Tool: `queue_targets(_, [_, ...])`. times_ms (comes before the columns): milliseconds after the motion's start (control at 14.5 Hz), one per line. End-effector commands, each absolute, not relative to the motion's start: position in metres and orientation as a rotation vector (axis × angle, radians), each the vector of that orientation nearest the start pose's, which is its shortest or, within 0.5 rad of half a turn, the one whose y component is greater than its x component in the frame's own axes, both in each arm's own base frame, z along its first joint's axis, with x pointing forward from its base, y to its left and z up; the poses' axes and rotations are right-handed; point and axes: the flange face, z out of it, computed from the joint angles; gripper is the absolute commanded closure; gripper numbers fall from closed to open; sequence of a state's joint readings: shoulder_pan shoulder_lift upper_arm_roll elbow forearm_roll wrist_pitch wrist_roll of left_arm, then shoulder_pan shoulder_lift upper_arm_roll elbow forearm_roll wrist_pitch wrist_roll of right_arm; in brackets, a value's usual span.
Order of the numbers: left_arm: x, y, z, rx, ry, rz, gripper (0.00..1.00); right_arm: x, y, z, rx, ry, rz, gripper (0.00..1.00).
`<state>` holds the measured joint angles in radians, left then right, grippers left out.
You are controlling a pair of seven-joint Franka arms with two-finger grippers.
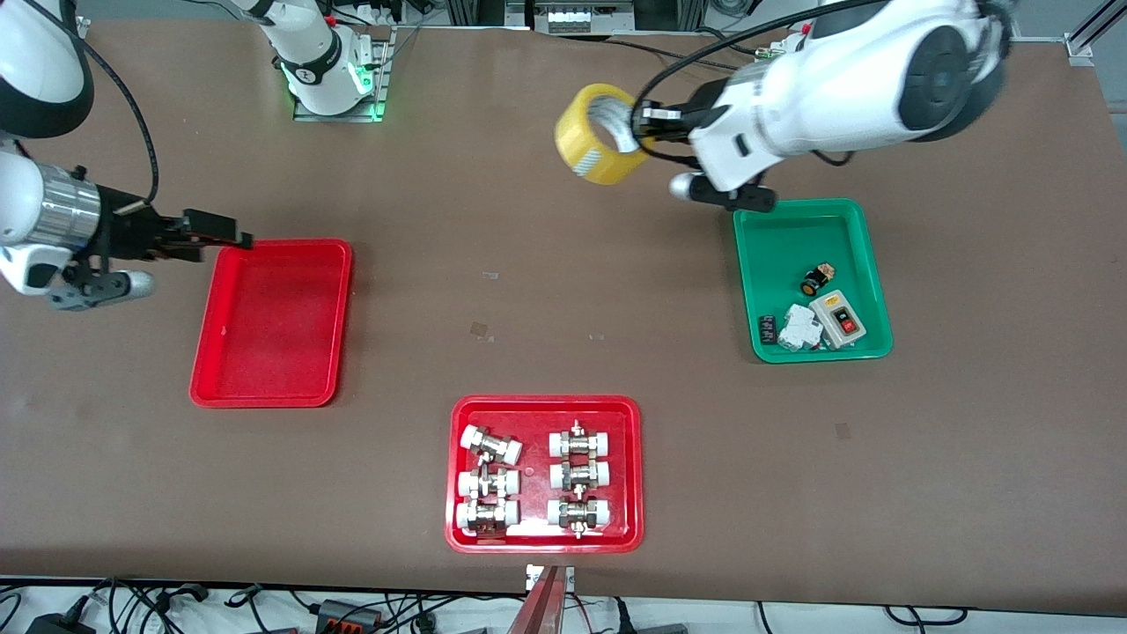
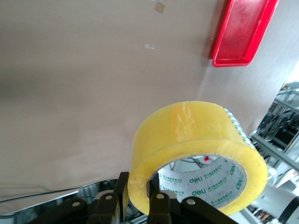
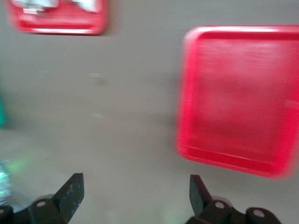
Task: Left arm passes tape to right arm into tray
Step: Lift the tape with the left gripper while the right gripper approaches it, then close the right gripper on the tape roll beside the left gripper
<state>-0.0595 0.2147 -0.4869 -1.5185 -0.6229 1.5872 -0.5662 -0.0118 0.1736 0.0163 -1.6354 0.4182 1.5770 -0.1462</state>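
Note:
My left gripper (image 1: 638, 126) is shut on the wall of the yellow tape roll (image 1: 599, 134) and holds it in the air over the bare table, clear of the green tray's end nearest the robots. In the left wrist view the tape (image 2: 187, 140) fills the lower part, one finger (image 2: 159, 205) inside the hole and one outside. My right gripper (image 1: 238, 238) is open and empty, over the plain red tray's (image 1: 273, 387) edge nearest the robots. In the right wrist view its fingers (image 3: 70, 193) stand wide apart over the table beside the tray (image 3: 187, 135).
A green tray (image 1: 748, 264) with small electrical parts lies toward the left arm's end. A red tray (image 1: 458, 475) of white-capped metal fittings lies nearest the front camera, at mid-table. Brown table (image 1: 528, 291) lies between the trays.

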Motion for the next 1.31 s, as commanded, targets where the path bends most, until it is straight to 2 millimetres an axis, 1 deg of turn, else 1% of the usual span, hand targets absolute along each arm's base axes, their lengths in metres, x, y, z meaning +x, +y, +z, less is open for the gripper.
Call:
queue_targets(0, [0.533, -0.352, 0.542, 2.449, 0.164, -0.658, 0.99, 0.592, 0.105, 0.525, -2.468, -0.202, 0.235, 0.0])
queue_targets(69, [0.535, -0.355, 0.543, 2.436, 0.182, -0.639, 0.99, 0.592, 0.137, 0.535, -2.398, -0.223, 0.207, 0.0])
queue_targets(138, [0.533, -0.363, 0.546, 2.41, 0.187, -0.636, 0.99, 0.593, 0.165, 0.541, -2.355, -0.246, 0.172, 0.0])
queue_targets(207, [0.534, -0.365, 0.547, 2.396, 0.194, -0.629, 0.99, 0.591, 0.193, 0.545, -2.323, -0.268, 0.145, 0.0])
queue_targets(345, [0.535, -0.364, 0.547, 2.395, 0.195, -0.626, 0.99, 0.585, 0.246, 0.541, -2.222, -0.279, 0.143, 0.0])
queue_targets(483, [0.536, -0.36, 0.548, 2.394, 0.192, -0.622, 0.99, 0.571, 0.3, 0.544, -2.212, -0.317, 0.096, 0.0])
queue_targets(552, [0.536, -0.36, 0.548, 2.394, 0.197, -0.624, 0.99, 0.567, 0.316, 0.547, -2.218, -0.298, 0.064, 0.0])
queue_targets(690, [0.536, -0.36, 0.548, 2.394, 0.198, -0.622, 0.99, 0.561, 0.336, 0.55, -2.228, -0.231, 0.055, 0.0])
queue_targets(828, [0.537, -0.359, 0.547, 2.394, 0.202, -0.622, 1.0, 0.554, 0.35, 0.555, -2.219, -0.224, 0.076, 0.0])
queue_targets(966, [0.537, -0.36, 0.548, 2.394, 0.2, -0.621, 1.0, 0.552, 0.354, 0.558, -2.221, -0.195, 0.093, 0.0])
queue_targets(1103, [0.537, -0.36, 0.548, 2.394, 0.2, -0.621, 1.0, 0.541, 0.371, 0.557, -2.222, -0.228, 0.111, 0.0])
queue_targets(1241, [0.536, -0.361, 0.548, 2.394, 0.196, -0.623, 1.0, 0.542, 0.375, 0.545, -2.226, -0.224, 0.139, 0.0])
